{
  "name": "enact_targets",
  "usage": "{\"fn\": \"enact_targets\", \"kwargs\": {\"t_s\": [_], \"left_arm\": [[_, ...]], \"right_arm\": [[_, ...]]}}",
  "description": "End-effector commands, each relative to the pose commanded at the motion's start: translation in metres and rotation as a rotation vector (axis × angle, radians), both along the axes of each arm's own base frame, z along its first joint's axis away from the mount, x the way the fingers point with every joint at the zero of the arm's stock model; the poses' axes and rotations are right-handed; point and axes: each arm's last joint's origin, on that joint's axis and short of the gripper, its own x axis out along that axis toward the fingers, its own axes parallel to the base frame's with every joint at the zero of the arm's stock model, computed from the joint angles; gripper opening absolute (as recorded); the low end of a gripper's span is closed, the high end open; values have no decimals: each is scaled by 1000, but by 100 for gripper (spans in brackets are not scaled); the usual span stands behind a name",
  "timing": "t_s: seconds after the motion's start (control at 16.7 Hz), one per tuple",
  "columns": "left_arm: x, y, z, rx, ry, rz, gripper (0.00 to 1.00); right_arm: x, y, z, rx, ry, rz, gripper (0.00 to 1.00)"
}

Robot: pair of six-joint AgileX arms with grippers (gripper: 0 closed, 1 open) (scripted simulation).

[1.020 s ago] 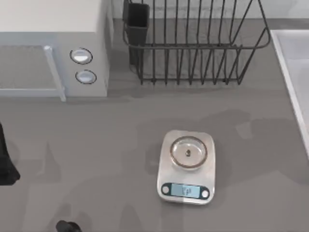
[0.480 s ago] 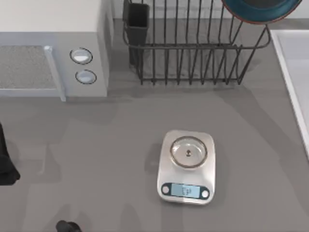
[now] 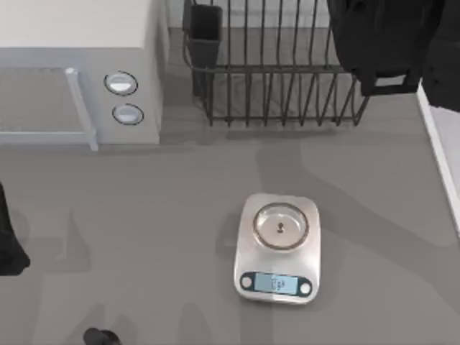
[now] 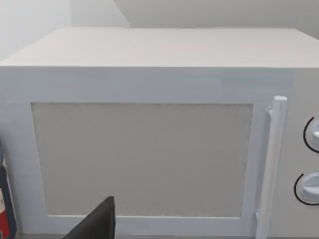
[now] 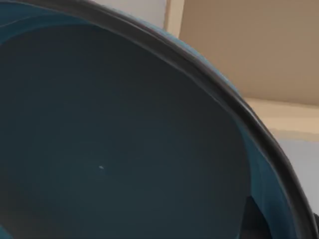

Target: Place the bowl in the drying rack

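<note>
The bowl [image 5: 119, 139], teal-blue with a dark inside and a dark rim, sits very close in the right wrist view, held up by my right gripper. In the top view my right arm [image 3: 388, 43] is a black mass above the right end of the drying rack [image 3: 273, 93] and covers the bowl there. The rack is black wire with upright bars and stands at the back of the table, with a dark cutlery cup [image 3: 205, 36] at its left corner. My left arm [image 3: 7, 244] is parked at the table's left edge.
A white microwave [image 3: 72, 65] stands at the back left, facing the left wrist camera [image 4: 149, 124]. A silver digital scale [image 3: 279, 248] lies mid-table, in front of the rack. A white raised surface [image 3: 442, 144] runs along the right edge.
The bowl came into the top view's upper right half a second ago. Now my right arm has moved in over the rack's right end and hides it. The left arm has not moved.
</note>
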Motion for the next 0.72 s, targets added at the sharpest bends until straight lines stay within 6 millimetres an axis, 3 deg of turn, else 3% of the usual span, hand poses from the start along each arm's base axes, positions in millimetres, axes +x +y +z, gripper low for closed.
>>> {"fn": "enact_targets", "kwargs": {"t_s": [0.18, 0.3, 0.6, 0.72], "left_arm": [[0, 0, 0, 0, 0, 0, 100], [0, 0, 0, 0, 0, 0, 100], [0, 0, 0, 0, 0, 0, 100], [0, 0, 0, 0, 0, 0, 100]], "right_arm": [[-23, 7, 6, 101, -54, 18, 0], [-28, 7, 7, 124, -65, 21, 0], [-26, 8, 6, 121, -63, 21, 0], [-14, 15, -3, 118, -61, 20, 0]]}}
